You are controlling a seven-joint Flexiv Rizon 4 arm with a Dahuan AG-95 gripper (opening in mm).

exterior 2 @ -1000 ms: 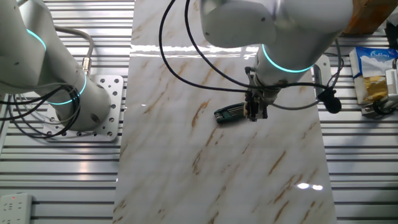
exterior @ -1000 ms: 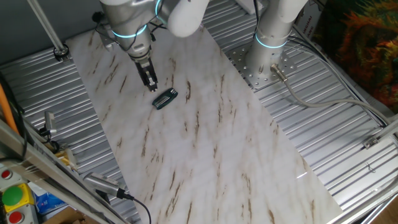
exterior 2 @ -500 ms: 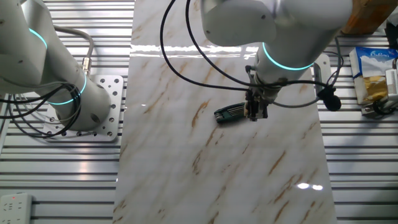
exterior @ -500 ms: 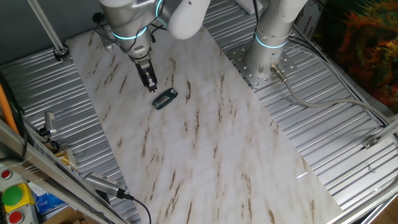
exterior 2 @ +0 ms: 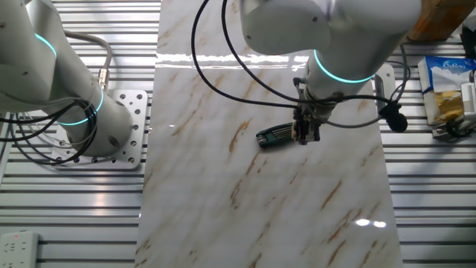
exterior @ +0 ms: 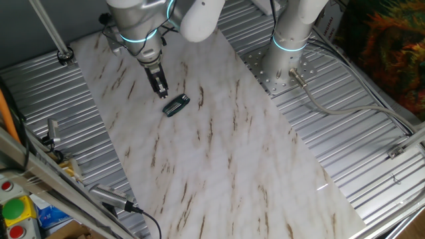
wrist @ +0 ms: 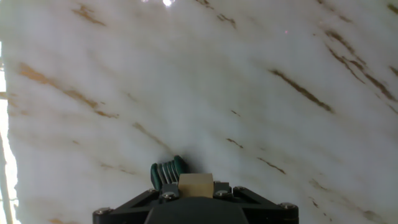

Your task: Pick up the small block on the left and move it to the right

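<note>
Black two-finger gripper [exterior: 164, 93] hangs tips-down over the white marble-pattern tabletop with brown veins [exterior: 219, 159], fingers well above the surface. In the hand view the tiny light tan wooden cube [wrist: 196, 185] sits right at the jaws, at the bottom edge of the frame just above the dark gripper body [wrist: 196, 208]; jaws look closed in on it, clamped on the cube (fingertips themselves mostly hidden by the body). Cube can't be made out in either fixed view, too small and covered by the fingers. Flat dark oblong piece with greenish ribbed edge [exterior: 176, 105] lies on the tabletop well below the jaws, not touching them; in the hand view its green end [wrist: 166, 172] pokes out just beyond the cube, slightly to one side. The other fixed view shows the gripper [exterior 2: 305, 138] at one end of the dark piece [exterior 2: 275, 136].
</note>
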